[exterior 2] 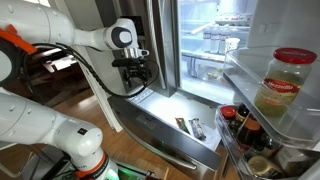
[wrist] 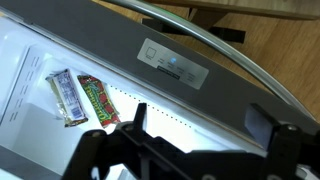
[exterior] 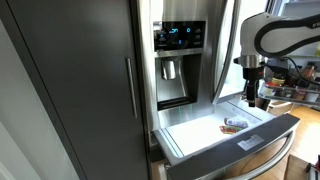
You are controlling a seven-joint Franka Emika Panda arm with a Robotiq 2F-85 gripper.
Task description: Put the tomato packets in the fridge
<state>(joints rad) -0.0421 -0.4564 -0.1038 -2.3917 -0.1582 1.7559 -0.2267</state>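
Nearest, the gripper hangs above the fridge's open drawer, jaws spread wide and empty. Left of it in the wrist view, the tomato packets lie side by side on the drawer's white floor by its front wall, long axes parallel.

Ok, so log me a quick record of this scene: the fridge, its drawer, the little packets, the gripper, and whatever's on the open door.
fridge: tall dark-grey stainless fridge, one door swung open
drawer: white-lined drawer, pulled out
packets: silvery-grey flat packet and reddish flat packet, lying side by side on the drawer floor
gripper: black gripper, open and empty, above the drawer, clear of both packets
open door shelf: red-lidded glass jar, upright, with dark bottles on the shelf below it
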